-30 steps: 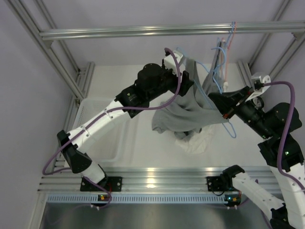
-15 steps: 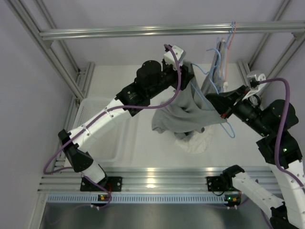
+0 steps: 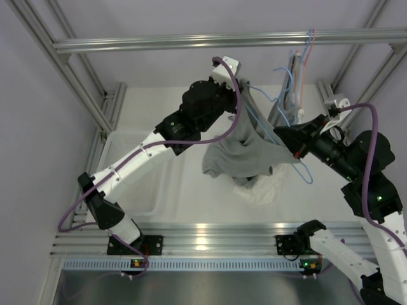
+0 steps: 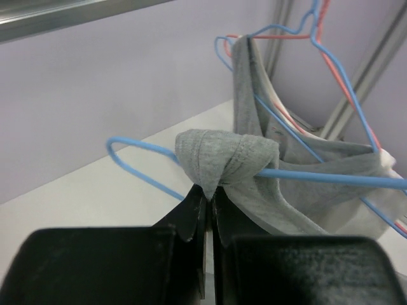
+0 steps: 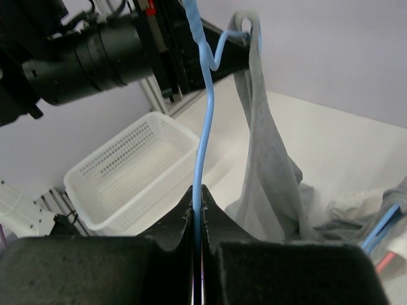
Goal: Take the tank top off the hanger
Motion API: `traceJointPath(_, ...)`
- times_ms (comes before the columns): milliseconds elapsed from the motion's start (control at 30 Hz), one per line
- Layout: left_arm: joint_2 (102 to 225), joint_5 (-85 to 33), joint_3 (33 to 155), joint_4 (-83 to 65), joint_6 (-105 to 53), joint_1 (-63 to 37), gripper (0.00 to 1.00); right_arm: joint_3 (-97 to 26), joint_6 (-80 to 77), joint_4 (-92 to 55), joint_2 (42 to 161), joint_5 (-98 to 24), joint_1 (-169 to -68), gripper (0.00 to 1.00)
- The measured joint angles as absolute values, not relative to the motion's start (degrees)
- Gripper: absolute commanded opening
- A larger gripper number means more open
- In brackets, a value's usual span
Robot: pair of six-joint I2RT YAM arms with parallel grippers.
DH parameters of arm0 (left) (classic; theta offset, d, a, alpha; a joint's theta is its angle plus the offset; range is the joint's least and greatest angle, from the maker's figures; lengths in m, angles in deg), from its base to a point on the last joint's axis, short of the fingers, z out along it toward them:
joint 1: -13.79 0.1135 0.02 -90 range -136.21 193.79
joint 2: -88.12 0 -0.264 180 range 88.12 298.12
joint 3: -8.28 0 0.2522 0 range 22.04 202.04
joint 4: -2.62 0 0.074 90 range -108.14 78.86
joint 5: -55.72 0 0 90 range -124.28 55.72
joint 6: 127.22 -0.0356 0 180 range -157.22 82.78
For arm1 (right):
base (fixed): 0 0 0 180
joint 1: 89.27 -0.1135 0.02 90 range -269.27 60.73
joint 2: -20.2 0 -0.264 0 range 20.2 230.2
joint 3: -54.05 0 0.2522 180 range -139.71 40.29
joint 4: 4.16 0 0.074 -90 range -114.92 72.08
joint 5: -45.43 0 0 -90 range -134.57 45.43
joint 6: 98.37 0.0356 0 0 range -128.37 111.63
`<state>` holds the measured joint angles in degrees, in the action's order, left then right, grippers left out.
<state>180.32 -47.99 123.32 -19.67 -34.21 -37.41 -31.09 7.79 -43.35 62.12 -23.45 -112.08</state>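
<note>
Left wrist — tank top (image 4: 226, 159) in gripper (image 4: 208, 194)

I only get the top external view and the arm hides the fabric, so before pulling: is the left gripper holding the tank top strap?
Observer: Yes, the left gripper is shut on the tank top strap, pinching it just under the blue hanger wire.
Operator: Is the strap off the wire?
Observer: No, it is bunched around the wire near its end bend.
Operator: And the right side?
Observer: The right gripper is shut on the hanger's wire, no fabric between its fingers.
</note>
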Motion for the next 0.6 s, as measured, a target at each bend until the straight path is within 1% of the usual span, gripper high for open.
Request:
traceJointPath(200,180.28,-57.98,125.06,-19.70,-34.19,-37.28,0.00,-30.84,5.04,-47.26,60.08,-24.01,-112.08,0.00)
traceJointPath(300,180.02,-60.30,125.61,-19.74,-33.73,-36.88,0.00,-30.06,3.60,-47.61,57.74,-23.93,-112.08,0.00)
traceJointPath(600,179.91,-57.09,126.70,-24.00,-25.19,-32.40,0.00,-28.29,0.99,-47.00,54.03,-21.65,-112.08,0.00)
